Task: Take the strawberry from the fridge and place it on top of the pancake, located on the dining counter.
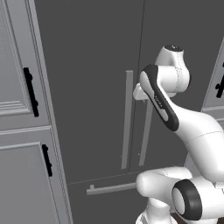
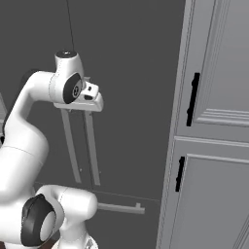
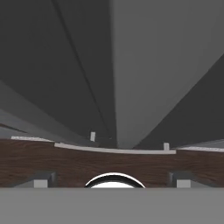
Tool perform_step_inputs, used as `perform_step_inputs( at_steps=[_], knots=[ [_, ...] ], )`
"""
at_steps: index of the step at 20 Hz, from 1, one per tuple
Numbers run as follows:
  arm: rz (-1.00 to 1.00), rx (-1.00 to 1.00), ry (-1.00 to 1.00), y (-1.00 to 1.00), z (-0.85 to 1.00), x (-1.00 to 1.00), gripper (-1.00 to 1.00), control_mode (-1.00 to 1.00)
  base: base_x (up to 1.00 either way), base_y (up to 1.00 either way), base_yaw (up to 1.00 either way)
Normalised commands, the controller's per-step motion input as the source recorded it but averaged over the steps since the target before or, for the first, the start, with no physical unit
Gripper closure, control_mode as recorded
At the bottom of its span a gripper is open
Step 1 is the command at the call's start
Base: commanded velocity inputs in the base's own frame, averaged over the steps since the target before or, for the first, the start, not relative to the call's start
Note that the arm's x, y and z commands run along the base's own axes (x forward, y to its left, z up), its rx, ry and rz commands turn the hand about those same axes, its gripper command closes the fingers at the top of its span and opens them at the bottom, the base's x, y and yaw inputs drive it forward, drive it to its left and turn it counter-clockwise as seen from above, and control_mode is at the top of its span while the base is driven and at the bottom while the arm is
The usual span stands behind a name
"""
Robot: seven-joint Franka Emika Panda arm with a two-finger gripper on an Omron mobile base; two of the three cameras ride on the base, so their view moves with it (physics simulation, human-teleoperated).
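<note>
The fridge [image 1: 92,65] fills the middle of both base views, dark grey, with both doors shut. Its two long grey bar handles [image 1: 127,118] run side by side down the centre seam. My gripper [image 1: 140,92] sits at the top of the right-hand handle [image 1: 146,135]. In the hand view the gripper [image 3: 113,180] looks down along that handle [image 3: 144,87]. Its fingertips [image 3: 41,179] stand wide apart with the bar beyond them, open and not pressing on it. The strawberry is hidden behind the shut doors. The pancake and the dining counter are out of view.
Light grey panelled cabinets with black handles flank the fridge on the left [image 1: 30,92] and the right [image 2: 194,97]. The bottom drawer's horizontal bar handle [image 1: 111,188] juts out low, close to my arm's base. Dark wooden floor [image 3: 65,162] lies below.
</note>
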Motion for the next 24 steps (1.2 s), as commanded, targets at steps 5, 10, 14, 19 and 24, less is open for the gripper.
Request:
perform_step_inputs(
  at_steps=[5,10,14,19,24],
  knots=[
    [0.00,0.00,0.00,0.00,0.00,0.00,-1.00,1.00,-0.37,0.18,-0.04],
    [0.00,0.00,0.00,0.00,0.00,0.00,-1.00,1.00,-0.70,0.21,-0.03],
    [0.00,0.00,0.00,0.00,0.00,0.00,-1.00,1.00,-0.39,0.29,-0.01],
    [0.00,0.00,0.00,0.00,0.00,0.00,-1.00,1.00,-0.05,0.03,-0.01],
    [0.00,0.00,-0.25,0.00,-0.31,0.38,-1.00,-1.00,0.03,0.00,0.00]
  ],
)
